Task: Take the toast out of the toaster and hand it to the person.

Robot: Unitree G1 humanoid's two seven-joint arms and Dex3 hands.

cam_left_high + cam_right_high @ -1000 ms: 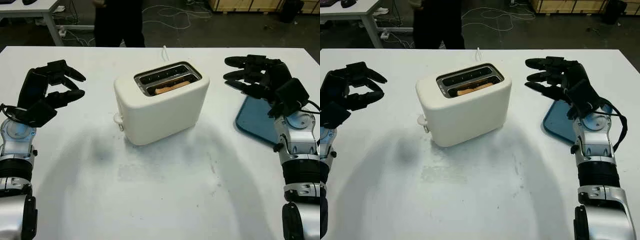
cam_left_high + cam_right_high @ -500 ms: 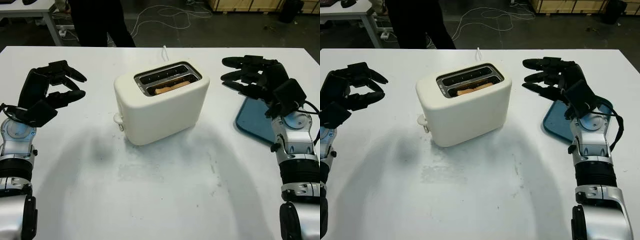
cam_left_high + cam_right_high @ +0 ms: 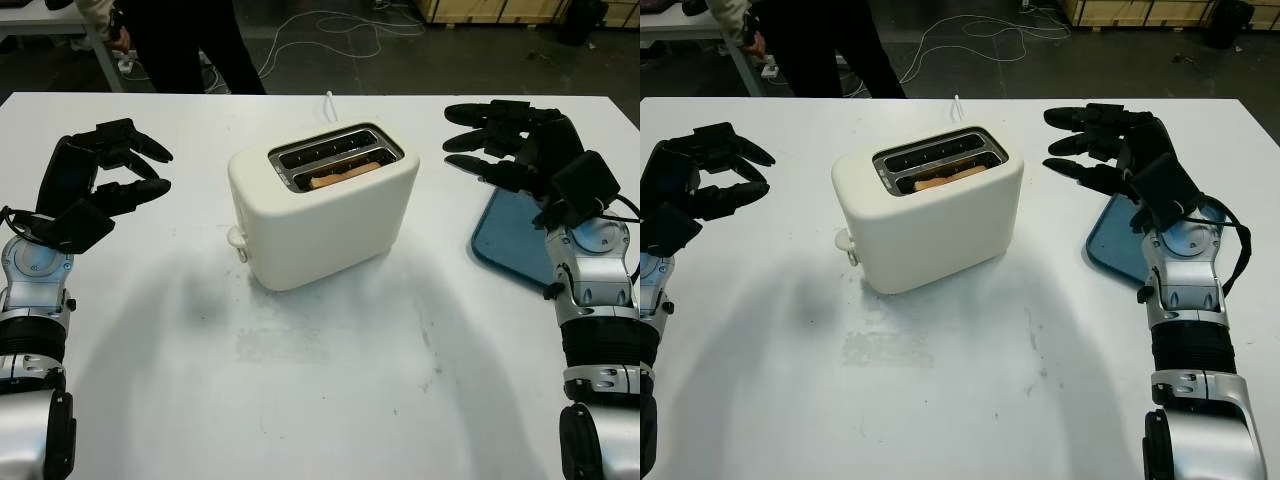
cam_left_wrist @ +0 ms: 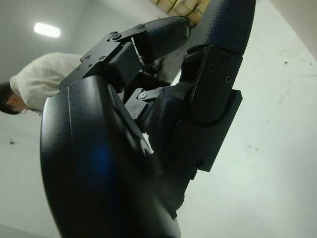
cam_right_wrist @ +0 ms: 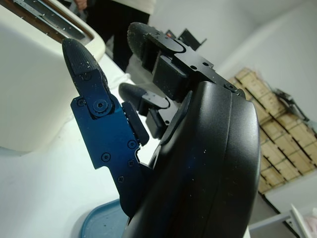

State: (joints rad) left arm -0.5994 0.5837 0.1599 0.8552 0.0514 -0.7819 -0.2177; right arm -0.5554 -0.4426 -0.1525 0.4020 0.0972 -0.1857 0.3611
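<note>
A cream two-slot toaster stands mid-table. A slice of toast sits low in its nearer slot; the far slot looks dark. My right hand is open, held to the right of the toaster, its fingers pointing toward it without touching. The toaster's side appears past those fingers in the right wrist view. At the table's left side my left hand is mostly closed, well apart from the toaster. A person in dark trousers stands beyond the far edge, toward the left.
A blue tray lies on the white table under and behind my right hand. The toaster's white cable runs off the back edge. A second table stands at the far left, with cables on the floor.
My right hand has risen slightly and its fingers have closed a little. The person has stepped to the left along the far side. The toaster, toast and left hand have stayed put.
</note>
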